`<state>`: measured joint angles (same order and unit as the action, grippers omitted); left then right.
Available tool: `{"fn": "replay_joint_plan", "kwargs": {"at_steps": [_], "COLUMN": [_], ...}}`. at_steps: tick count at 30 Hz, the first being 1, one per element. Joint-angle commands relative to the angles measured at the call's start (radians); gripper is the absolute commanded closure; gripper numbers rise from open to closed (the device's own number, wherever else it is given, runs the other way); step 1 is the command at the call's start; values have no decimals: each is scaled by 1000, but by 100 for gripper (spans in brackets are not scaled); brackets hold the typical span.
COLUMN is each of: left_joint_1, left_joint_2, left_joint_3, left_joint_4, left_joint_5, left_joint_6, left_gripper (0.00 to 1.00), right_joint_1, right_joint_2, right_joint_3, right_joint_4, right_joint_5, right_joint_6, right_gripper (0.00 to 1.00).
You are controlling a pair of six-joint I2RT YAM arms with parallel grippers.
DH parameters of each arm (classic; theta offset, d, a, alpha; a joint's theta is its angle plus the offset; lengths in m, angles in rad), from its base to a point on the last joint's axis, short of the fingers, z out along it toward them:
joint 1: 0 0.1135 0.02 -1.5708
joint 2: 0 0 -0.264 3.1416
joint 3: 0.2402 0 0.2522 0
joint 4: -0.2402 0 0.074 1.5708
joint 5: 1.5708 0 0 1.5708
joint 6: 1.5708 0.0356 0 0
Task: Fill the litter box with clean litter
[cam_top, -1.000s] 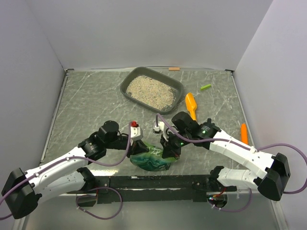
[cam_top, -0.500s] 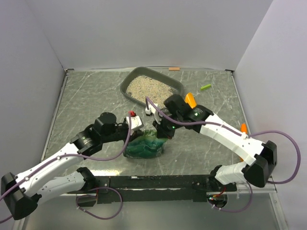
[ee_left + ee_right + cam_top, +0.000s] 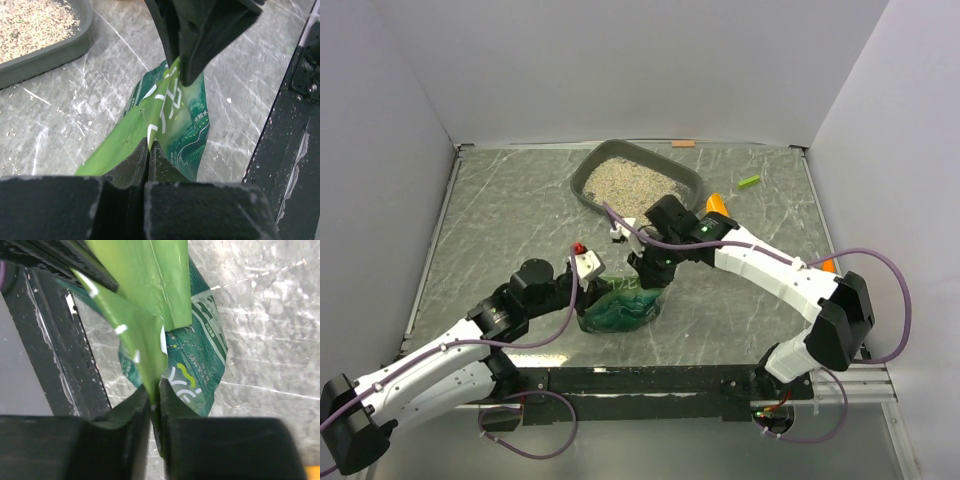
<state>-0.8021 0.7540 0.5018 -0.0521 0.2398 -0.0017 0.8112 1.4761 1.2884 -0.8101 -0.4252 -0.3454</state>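
The dark-grey litter box [image 3: 582, 176] stands at the back centre, with beige clean litter [image 3: 632, 184] spread in it; its corner shows in the left wrist view [image 3: 55, 50]. A glossy green bag [image 3: 620, 306] with white characters hangs just above the table in front of the box. My left gripper [image 3: 592, 287] is shut on the bag's left top edge [image 3: 150, 135]. My right gripper [image 3: 648, 272] is starting to open at its right top edge [image 3: 150, 370]. The bag is upright between them.
An orange scoop [image 3: 716, 205] lies right of the litter box, partly hidden by my right arm. A small green piece [image 3: 749, 181] lies at the back right. An orange item [image 3: 823, 265] lies near the right edge. A black rail [image 3: 650, 380] runs along the near edge.
Both grippers have carried the green bag away from the near rail toward the litter box. The right arm has swung left and back, now covering part of the scoop.
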Motion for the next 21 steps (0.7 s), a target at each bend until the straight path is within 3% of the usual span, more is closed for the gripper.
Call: {"fn": "replay_joint_plan", "kwargs": {"at_steps": [1, 9, 12, 14, 17, 21], "left_joint_1": [4, 4, 3, 3, 1, 1], "left_joint_2": [-16, -38, -38, -35, -25, -22], "left_joint_3": [15, 3, 7, 11, 18, 21], "left_joint_4": [18, 20, 17, 17, 15, 20], "left_joint_5": [-69, -51, -43, -25, -20, -31], "left_joint_6": [-63, -70, -70, -73, -73, -83], "left_gripper": [99, 99, 99, 99, 99, 99], "right_joint_1": [-44, -66, -113, -182, -281, -461], "right_joint_2": [-26, -195, -290, -357, -424, -413], "right_joint_3": [18, 61, 25, -20, -81, -109], "right_joint_4": [26, 18, 76, 109, 140, 65], "right_joint_5": [57, 170, 271, 417, 549, 572], "right_joint_6": [34, 120, 227, 320, 443, 592], "right_gripper": [67, 46, 26, 20, 18, 19]}}
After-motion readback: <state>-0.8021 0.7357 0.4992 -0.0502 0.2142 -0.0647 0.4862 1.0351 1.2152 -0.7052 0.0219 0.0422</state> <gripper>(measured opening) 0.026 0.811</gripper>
